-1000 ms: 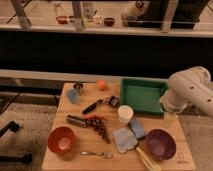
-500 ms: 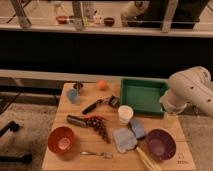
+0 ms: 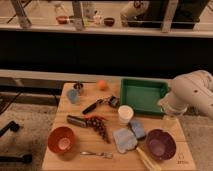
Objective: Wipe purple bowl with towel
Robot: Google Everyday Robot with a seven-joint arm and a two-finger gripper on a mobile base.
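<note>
The purple bowl (image 3: 160, 145) sits upright at the front right of the wooden table (image 3: 55, 160), with a paler inside. The pale grey-blue towel (image 3: 124, 140) lies flat just left of the bowl, beside it. A smaller, bluer pad (image 3: 137, 128) lies behind the towel. My white arm (image 3: 192, 92) reaches in from the right. My gripper (image 3: 169, 111) is at its lower end, by the green tray's right front corner and above and behind the purple bowl. It holds nothing that I can see.
A green tray (image 3: 142, 95) stands at the back right and a white cup (image 3: 125, 114) in front of it. An orange-red bowl (image 3: 62, 139), a fork (image 3: 97, 154), grapes (image 3: 99, 126), a black-handled tool (image 3: 95, 106), an orange ball (image 3: 101, 85), a blue cup (image 3: 73, 95) and a yellow-handled brush (image 3: 148, 160) lie around.
</note>
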